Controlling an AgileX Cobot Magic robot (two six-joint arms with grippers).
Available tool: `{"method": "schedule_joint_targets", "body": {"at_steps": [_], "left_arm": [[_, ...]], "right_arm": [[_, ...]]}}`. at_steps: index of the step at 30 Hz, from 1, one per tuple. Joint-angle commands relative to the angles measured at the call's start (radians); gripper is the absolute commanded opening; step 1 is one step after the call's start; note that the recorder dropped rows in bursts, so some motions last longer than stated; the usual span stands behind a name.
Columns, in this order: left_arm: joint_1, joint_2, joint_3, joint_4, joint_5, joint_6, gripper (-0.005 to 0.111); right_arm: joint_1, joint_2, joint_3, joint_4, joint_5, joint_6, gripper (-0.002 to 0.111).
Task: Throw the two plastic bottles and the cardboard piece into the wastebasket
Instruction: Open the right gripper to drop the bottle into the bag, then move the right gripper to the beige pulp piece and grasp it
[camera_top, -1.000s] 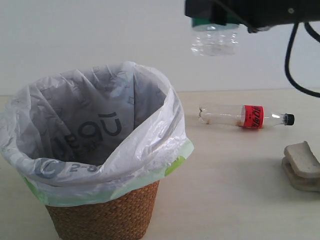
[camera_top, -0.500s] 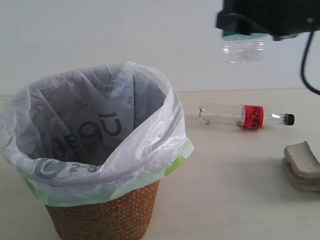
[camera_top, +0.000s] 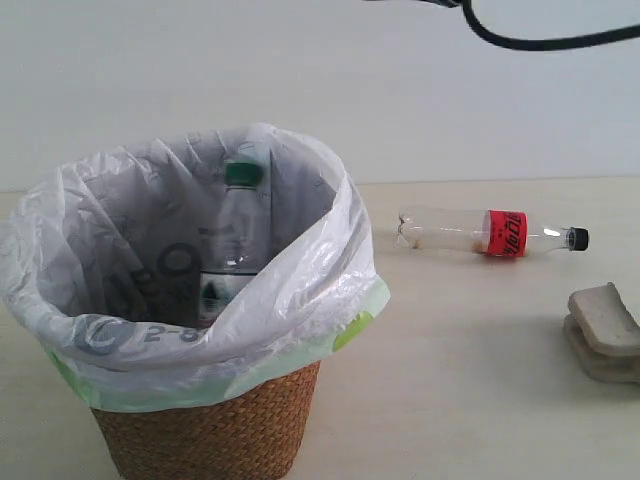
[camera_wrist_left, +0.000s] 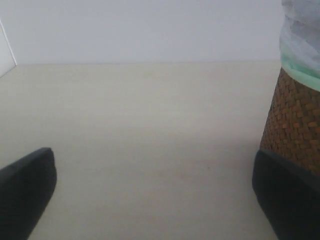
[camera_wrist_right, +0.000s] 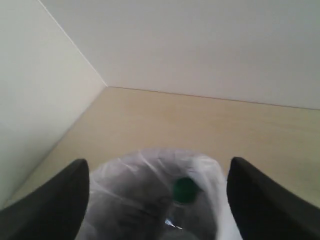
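The green-capped bottle (camera_top: 232, 250) stands inside the wastebasket (camera_top: 205, 430), cap up, leaning on the bag lining. From above, my right gripper (camera_wrist_right: 157, 167) is open over the basket's bag (camera_wrist_right: 125, 200), and the green cap (camera_wrist_right: 184, 189) shows between its fingers. The red-labelled bottle (camera_top: 490, 233) lies on its side on the table right of the basket. At the right edge rests the cardboard piece (camera_top: 605, 333). My left gripper (camera_wrist_left: 154, 160) is open and empty, low over the table beside the wastebasket (camera_wrist_left: 295, 130).
A black cable (camera_top: 540, 40) loops across the top right of the exterior view. Neither arm shows in that view. A pale wall stands behind the light wooden table (camera_top: 470, 400).
The green-capped bottle, held high to the right of the basket before, has been let go and now stands inside the basket. The right gripper has left the exterior view upward.
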Motion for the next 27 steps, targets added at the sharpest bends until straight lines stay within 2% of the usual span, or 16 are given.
{"method": "schedule_joint_targets", "body": {"at_steps": [1,2,4,8,11,15,19,23,27], "left_arm": [[-0.007,-0.003,-0.004,-0.002,-0.008,-0.009,0.108],[-0.007,-0.003,-0.004,-0.002,-0.008,-0.009,0.108],[-0.007,-0.003,-0.004,-0.002,-0.008,-0.009,0.108],[-0.007,-0.003,-0.004,-0.002,-0.008,-0.009,0.108],[-0.007,-0.003,-0.004,-0.002,-0.008,-0.009,0.108],[-0.007,-0.003,-0.004,-0.002,-0.008,-0.009,0.108],[-0.007,-0.003,-0.004,-0.002,-0.008,-0.009,0.108],[-0.007,-0.003,-0.004,-0.002,-0.008,-0.009,0.108],[-0.007,-0.003,-0.004,-0.002,-0.008,-0.009,0.108]], "right_arm": [[-0.114,-0.051,0.000,-0.355,0.112,0.246,0.069],[-0.177,-0.055,0.000,-0.516,0.213,0.322,0.068],[-0.277,-0.048,0.000,-0.655,0.363,0.340,0.068],[-0.384,-0.038,0.019,-0.756,0.481,0.327,0.068],[-0.443,-0.038,0.064,-0.759,0.481,0.284,0.068],[-0.468,-0.022,0.150,-0.735,0.424,0.279,0.068],[-0.466,0.077,0.229,-0.609,0.420,0.246,0.068],[-0.466,0.153,0.280,-0.599,0.413,0.241,0.068],[-0.466,0.193,0.339,-0.599,0.324,0.241,0.068]]}}
